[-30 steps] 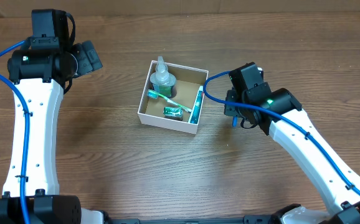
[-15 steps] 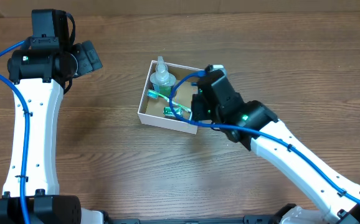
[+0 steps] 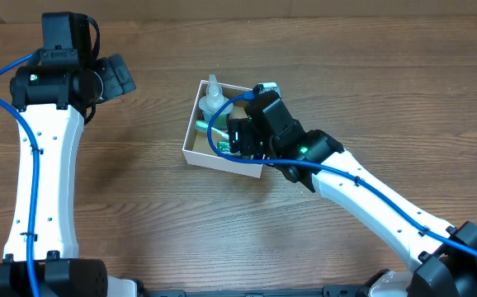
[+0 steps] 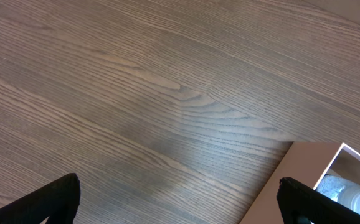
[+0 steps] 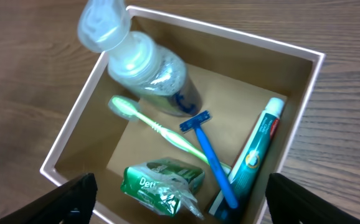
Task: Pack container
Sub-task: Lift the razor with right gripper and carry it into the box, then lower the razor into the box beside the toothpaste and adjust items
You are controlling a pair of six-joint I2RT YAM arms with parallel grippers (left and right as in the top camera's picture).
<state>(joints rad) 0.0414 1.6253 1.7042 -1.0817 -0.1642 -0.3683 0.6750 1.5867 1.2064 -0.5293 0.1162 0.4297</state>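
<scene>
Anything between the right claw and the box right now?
Nothing visible. The open right claw hangs directly over the square, lidless white cardboard box with a brown inside, its camera seeing straight in.

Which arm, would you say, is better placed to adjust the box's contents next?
Probably the right: the right gripper hangs open over the container, above the razor and toothbrush. The left gripper sits well off to one side.

Table (image 3: 181, 223): brown wood-grain top. Resting directly on it: one container (image 3: 210, 157), square, shallow, lidless, white outside, brown inside, near the middle.
</scene>
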